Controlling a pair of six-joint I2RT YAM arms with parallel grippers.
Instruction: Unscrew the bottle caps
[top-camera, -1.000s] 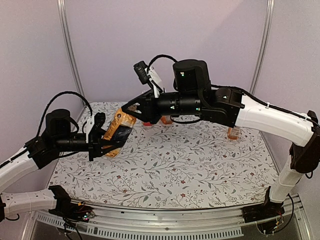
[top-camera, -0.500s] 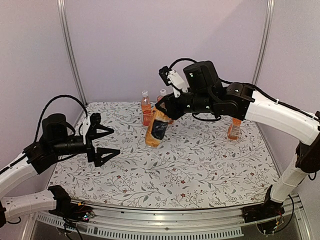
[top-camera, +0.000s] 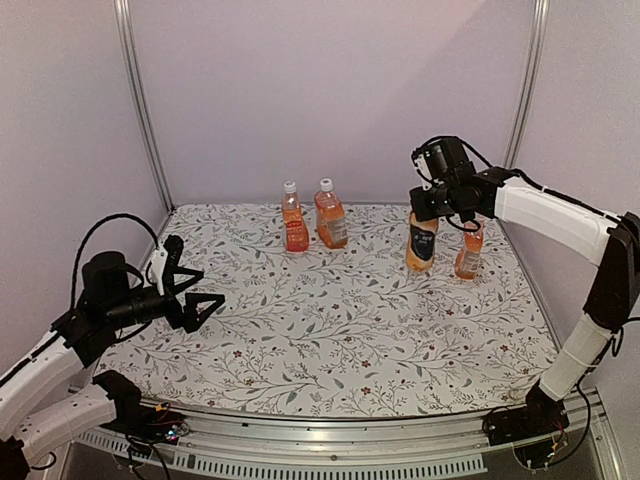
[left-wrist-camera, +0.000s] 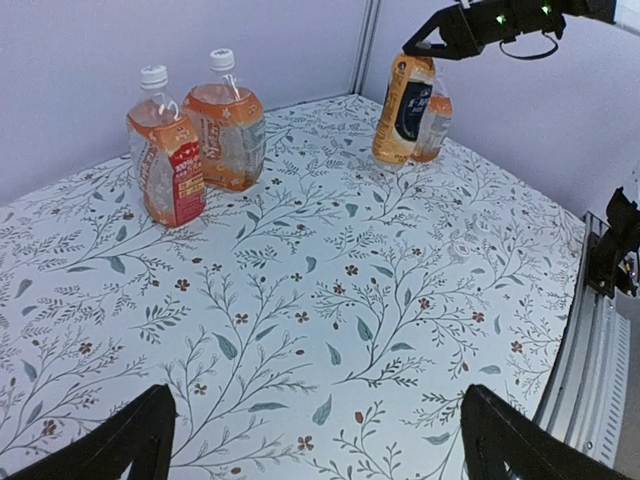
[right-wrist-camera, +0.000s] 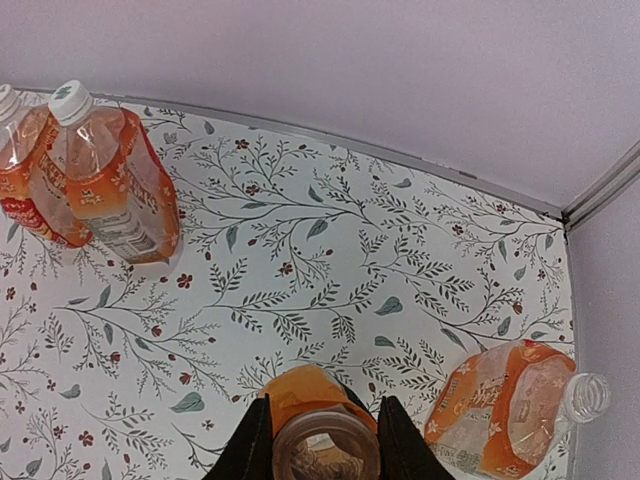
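Fingers of the right gripper (top-camera: 423, 213) pinch an open bottle; two bottle caps (top-camera: 289, 187) are on

From above, the right gripper grips the held bottle (top-camera: 421, 245) by its neck at the far right of the table (top-camera: 350, 330), just beside the second open bottle (top-camera: 468, 255). Whether its base touches the cloth, I cannot tell. The left gripper (top-camera: 203, 287) hangs at the near left, its fingers spread wide and holding nothing. The two capped bottles (top-camera: 294, 225) stand together at the far middle.

The left wrist view shows its own fingers (left-wrist-camera: 135, 445) far apart. Both white caps sit on their bottles, well apart from them.

The right wrist view shows the fingers (right-wrist-camera: 250, 445) pressed on a neck with no cap. The mouth of the neighbouring bottle is open too.

Count: four bottles, two with caps on, two uncapped, no loose cap visible.

The risk, as I judge it: both bottles on the right are open and look empty. A tilted release or a sideways pull may knock one over.
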